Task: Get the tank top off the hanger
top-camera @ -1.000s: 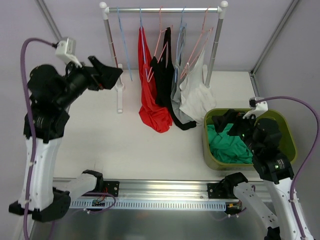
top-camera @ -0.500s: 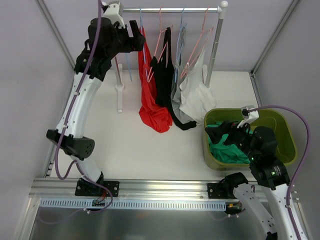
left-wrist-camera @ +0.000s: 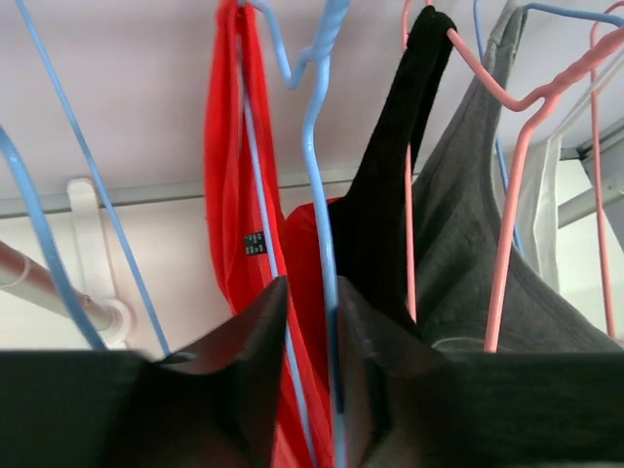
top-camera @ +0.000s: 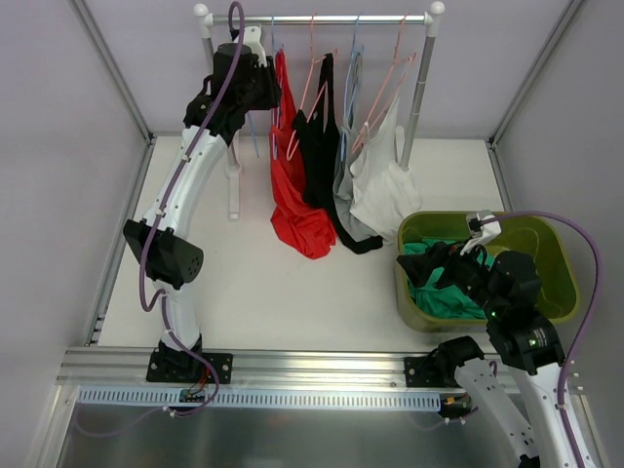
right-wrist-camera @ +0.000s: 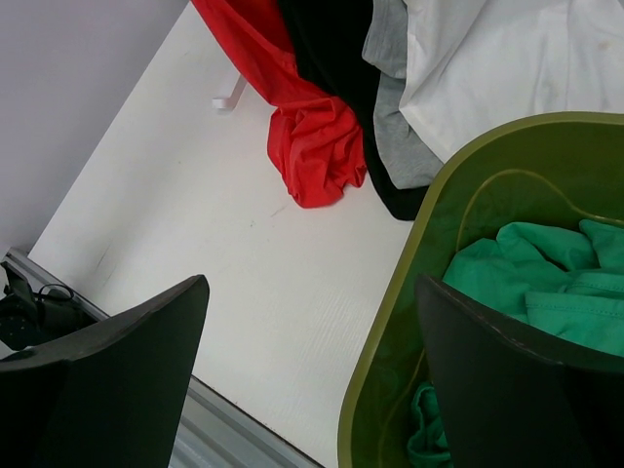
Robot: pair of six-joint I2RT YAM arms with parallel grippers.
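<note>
A red tank top [top-camera: 292, 195] hangs on a blue hanger [top-camera: 276, 97] at the left end of the row on the rack rail [top-camera: 390, 18]. My left gripper [top-camera: 268, 93] is raised to the hanger just under the rail. In the left wrist view the red tank top [left-wrist-camera: 229, 195] hangs behind the blue hanger [left-wrist-camera: 317, 146], and the left gripper [left-wrist-camera: 310, 322] has its jaws drawn narrow around the hanger's wires. My right gripper [top-camera: 434, 268] hovers open over the left rim of the green bin [top-camera: 551, 229], holding nothing.
Black [top-camera: 322, 146], grey [top-camera: 346, 175] and white [top-camera: 385, 185] tops hang on pink and blue hangers right of the red one. A green garment [right-wrist-camera: 546, 273] lies in the bin [right-wrist-camera: 390, 292]. Rack posts stand at both ends of the rail.
The left arm swung over from the far left to the rack and its jaws closed in on the blue hanger. The right gripper drifted slightly left over the bin's rim.
</note>
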